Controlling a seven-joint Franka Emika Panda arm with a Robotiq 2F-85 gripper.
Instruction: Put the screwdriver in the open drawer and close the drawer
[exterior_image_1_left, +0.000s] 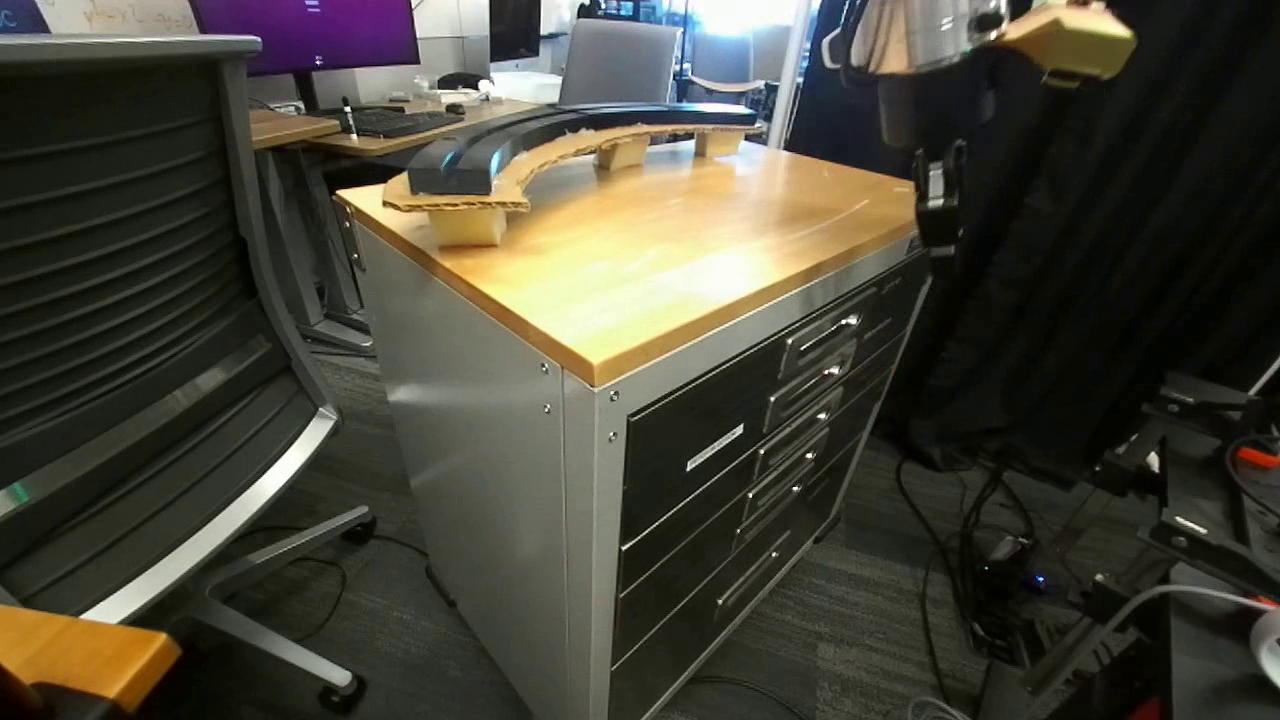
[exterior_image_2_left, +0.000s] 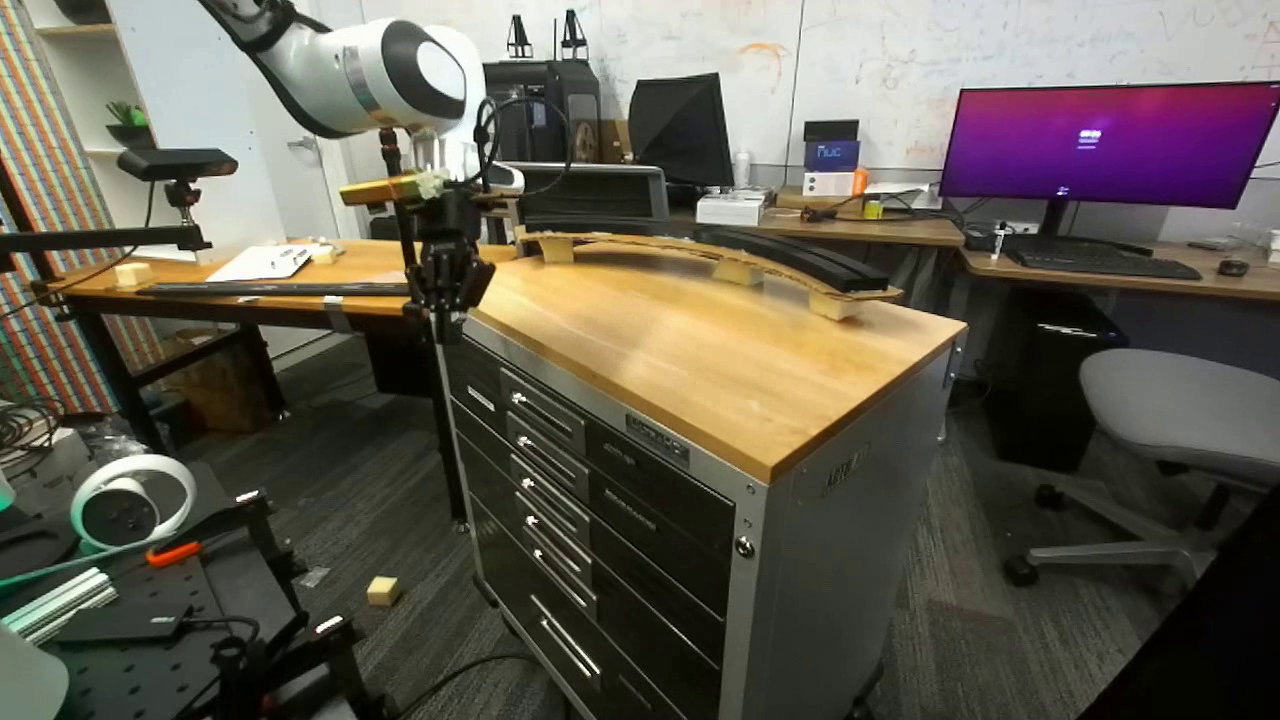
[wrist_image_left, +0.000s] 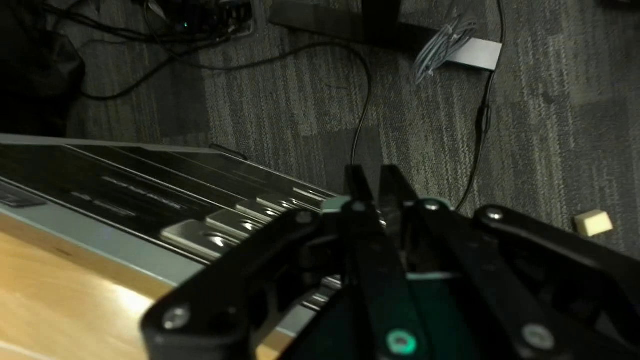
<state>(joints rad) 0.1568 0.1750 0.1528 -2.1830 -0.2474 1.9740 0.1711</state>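
No screwdriver shows in these frames; it is hidden or out of view. The grey cabinet's dark drawer fronts (exterior_image_1_left: 685, 465) all sit flush in both exterior views, and no drawer stands out. I cannot tell which front belongs to the task's drawer. The fronts also show in an exterior view (exterior_image_2_left: 690, 490) and the wrist view (wrist_image_left: 125, 192). My gripper (wrist_image_left: 370, 172) points down over the carpet, just out from the cabinet's front face. It is partly open, with a narrow gap between the fingertips and nothing visible in it. It also shows in both exterior views (exterior_image_1_left: 938, 225) (exterior_image_2_left: 450, 322).
A curved black rail (exterior_image_1_left: 580, 130) on cardboard and foam blocks stands along the back of the wooden worktop (exterior_image_2_left: 640, 340). An office chair (exterior_image_1_left: 130, 300) is beside the cabinet. A black tool table (exterior_image_2_left: 150, 600) stands in front of it. Cables (wrist_image_left: 367, 95) lie on the floor.
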